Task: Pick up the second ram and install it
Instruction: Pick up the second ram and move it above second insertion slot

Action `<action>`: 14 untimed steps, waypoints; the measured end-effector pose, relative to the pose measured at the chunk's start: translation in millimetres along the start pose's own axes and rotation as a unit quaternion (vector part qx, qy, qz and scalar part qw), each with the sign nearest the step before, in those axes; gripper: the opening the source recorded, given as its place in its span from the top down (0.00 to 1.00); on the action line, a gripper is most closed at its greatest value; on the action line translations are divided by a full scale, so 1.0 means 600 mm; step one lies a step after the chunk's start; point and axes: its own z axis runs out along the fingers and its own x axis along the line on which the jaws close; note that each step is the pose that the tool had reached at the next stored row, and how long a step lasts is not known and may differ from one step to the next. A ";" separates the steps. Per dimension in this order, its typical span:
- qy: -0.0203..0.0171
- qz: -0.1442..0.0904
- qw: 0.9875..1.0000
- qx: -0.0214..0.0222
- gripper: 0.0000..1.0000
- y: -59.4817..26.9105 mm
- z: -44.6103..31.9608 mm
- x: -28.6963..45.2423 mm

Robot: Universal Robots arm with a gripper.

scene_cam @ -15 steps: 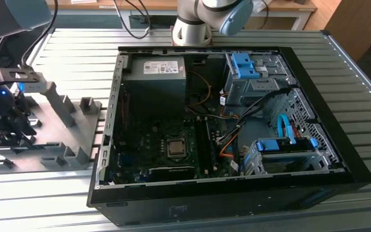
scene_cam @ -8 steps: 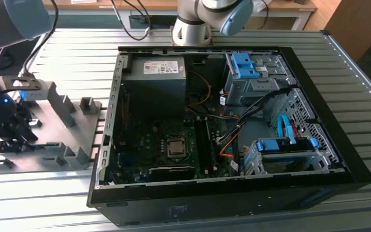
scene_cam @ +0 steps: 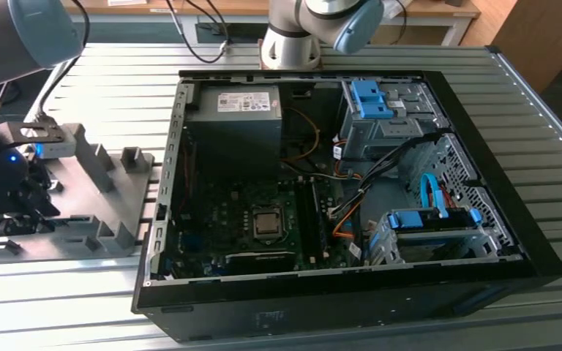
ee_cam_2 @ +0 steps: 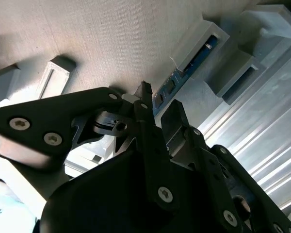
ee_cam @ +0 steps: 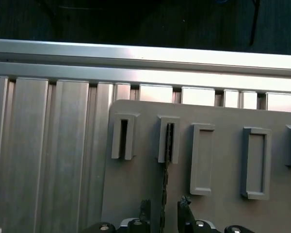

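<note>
The end effector (ee_cam: 165, 208) hangs over the grey tray (ee_cam: 131, 184), which sits low on the exterior view's left, beside the open computer case (scene_cam: 310, 316) on the slatted table (ee_cam: 48, 145). Its fingers (ee_cam: 145, 208) are spread apart and hold nothing. In both wrist views they stand one on each side of the second ram (ee_cam: 165, 170), with a sliver of daylight showing on each face, so they straddle the board and do not pinch it.

The second ram stands on its long edge in the tray, one end tucked into a slotted upright (ee_cam: 168, 141) and the rest running back toward the fingertips. Seen edge-on it is very thin. In the second wrist view its flat side shows a blue-green face with small dark parts.

I judge it to be light and stiff along its length, but brittle if twisted or bent across the flat. The chips and the contact edge are the delicate parts. The sound hold is across the two flat faces, near the middle of the upper long edge, with the pads square to the board so it cannot pivot. From here the fingertips seem closer to one end than to the middle, though the angle makes that hard to judge.
</note>
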 end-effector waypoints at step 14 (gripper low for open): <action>0.000 0.000 1.000 0.000 0.86 0.000 0.000 0.000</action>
